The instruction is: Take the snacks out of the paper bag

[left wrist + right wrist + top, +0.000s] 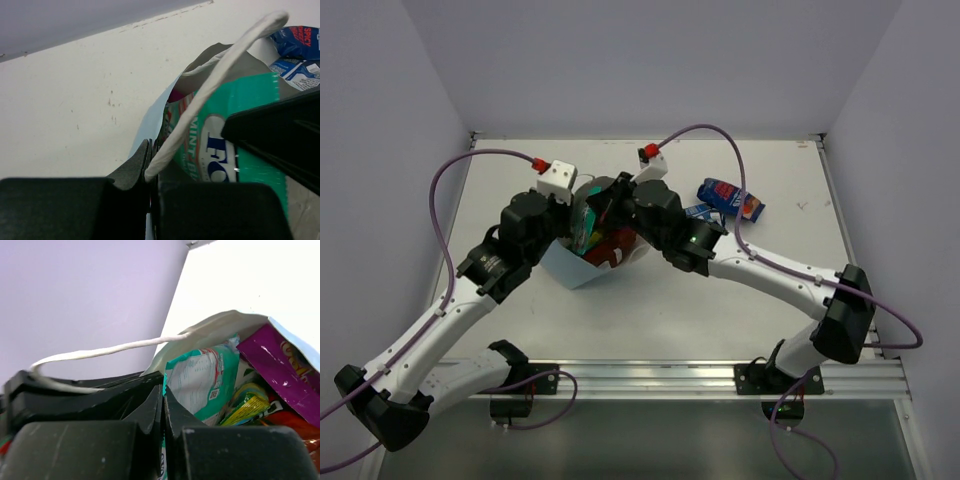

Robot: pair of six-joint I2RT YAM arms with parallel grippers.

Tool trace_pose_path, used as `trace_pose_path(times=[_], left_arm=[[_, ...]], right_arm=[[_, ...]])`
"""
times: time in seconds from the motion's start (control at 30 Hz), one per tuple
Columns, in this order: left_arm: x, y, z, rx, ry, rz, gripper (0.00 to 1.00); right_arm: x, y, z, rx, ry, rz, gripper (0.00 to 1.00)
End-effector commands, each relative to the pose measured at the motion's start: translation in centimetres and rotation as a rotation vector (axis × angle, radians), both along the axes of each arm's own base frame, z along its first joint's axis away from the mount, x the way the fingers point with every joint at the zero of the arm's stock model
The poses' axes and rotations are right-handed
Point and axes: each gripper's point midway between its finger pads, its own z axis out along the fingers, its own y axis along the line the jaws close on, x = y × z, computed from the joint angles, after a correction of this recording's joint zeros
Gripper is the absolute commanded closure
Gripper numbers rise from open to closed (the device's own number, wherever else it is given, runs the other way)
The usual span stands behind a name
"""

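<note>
Remote view: the paper bag [570,268] stands at the centre of the table [650,320], both arms at its mouth. My left gripper [151,150] pinches its rim by the white handle [220,75]. My right gripper [163,392], jaws pressed together, nips the teal packet [197,382]. At the bag's 2 o'clock lie the dark blue packet [730,197] and the blue-white packet [697,212].

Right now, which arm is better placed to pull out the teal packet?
Right. The right pincer sits in the mouth of the paper bag, seemingly closed on the teal packet; the left pincer is shut on the white handle, steadying it.
</note>
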Motion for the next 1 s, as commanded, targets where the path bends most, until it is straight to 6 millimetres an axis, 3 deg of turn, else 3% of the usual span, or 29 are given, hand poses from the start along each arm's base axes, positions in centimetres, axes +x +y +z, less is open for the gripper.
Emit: trace_pose_path(times=[0.0, 0.07, 0.17, 0.2, 0.27, 0.33, 0.37, 0.47, 0.5, 0.57, 0.6, 0.63, 0.67, 0.77, 0.8, 0.87, 0.9, 0.97], left_arm=[[0.6, 1.2, 3.1, -0.022, -0.078, 0.077, 1.00], [0.8, 1.5, 2.8, -0.014, -0.072, 0.100, 1.00], [1.0, 1.9, 2.6, -0.003, -0.072, 0.130, 1.00], [1.1, 2.0, 2.6, -0.003, -0.074, 0.134, 1.00], [1.2, 2.1, 2.6, -0.002, -0.079, 0.141, 1.00], [1.4, 2.2, 2.6, 0.005, -0.081, 0.155, 1.00], [1.5, 2.2, 2.6, 0.009, -0.082, 0.157, 1.00], [1.7, 2.2, 2.6, 0.012, -0.085, 0.162, 1.00], [1.8, 2.2, 2.8, 0.012, -0.087, 0.162, 1.00], [1.9, 2.1, 3.0, 0.010, -0.093, 0.163, 1.00], [1.9, 2.1, 3.1, 0.010, -0.095, 0.161, 1.00], [2.0, 2.1, 3.3, 0.008, -0.100, 0.161, 1.00], [2.0, 2.1, 3.5, 0.007, -0.106, 0.160, 1.00], [2.2, 2.0, 4.2, 0.008, -0.118, 0.158, 1.00], [2.2, 2.1, 4.4, 0.010, -0.122, 0.162, 1.00], [2.3, 2.1, 4.9, 0.009, -0.133, 0.164, 1.00], [2.3, 2.1, 4.9, 0.010, -0.133, 0.164, 1.00], [2.2, 2.1, 5.3, 0.004, -0.140, 0.162, 1.00]], right_arm=[[-1.0, -2.4, 7.1, 0.057, -0.164, -0.002, 1.00], [-1.4, -3.9, 8.5, 0.038, -0.214, -0.008, 1.00], [-2.4, -7.6, 12.0, 0.047, -0.291, -0.013, 1.00], [-2.3, -9.1, 12.2, 0.023, -0.293, -0.023, 1.00], [-3.7, -12.0, 15.1, 0.042, -0.356, -0.022, 1.00], [-4.4, -14.5, 16.1, 0.024, -0.380, -0.023, 1.00], [-5.2, -16.8, 17.1, 0.019, -0.393, -0.050, 1.00], [-6.4, -20.9, 17.7, -0.009, -0.412, -0.129, 1.00], [-5.8, -22.4, 15.9, -0.062, -0.381, -0.194, 1.00], [-6.4, -25.1, 15.1, -0.086, -0.380, -0.269, 1.00], [-6.0, -25.8, 12.4, -0.143, -0.339, -0.297, 1.00], [-6.1, -27.5, 11.8, -0.144, -0.327, -0.352, 1.00], [-5.9, -27.7, 9.0, -0.202, -0.282, -0.356, 1.00], [-5.7, -28.7, 4.9, -0.275, -0.214, -0.397, 1.00], [-5.6, -29.0, 2.0, -0.331, -0.169, -0.399, 1.00], [-5.5, -29.1, -0.8, -0.367, -0.123, -0.403, 1.00], [-5.4, -28.9, -3.4, -0.405, -0.083, -0.395, 1.00], [-5.2, -28.6, -6.8, -0.468, -0.029, -0.378, 1.00]])
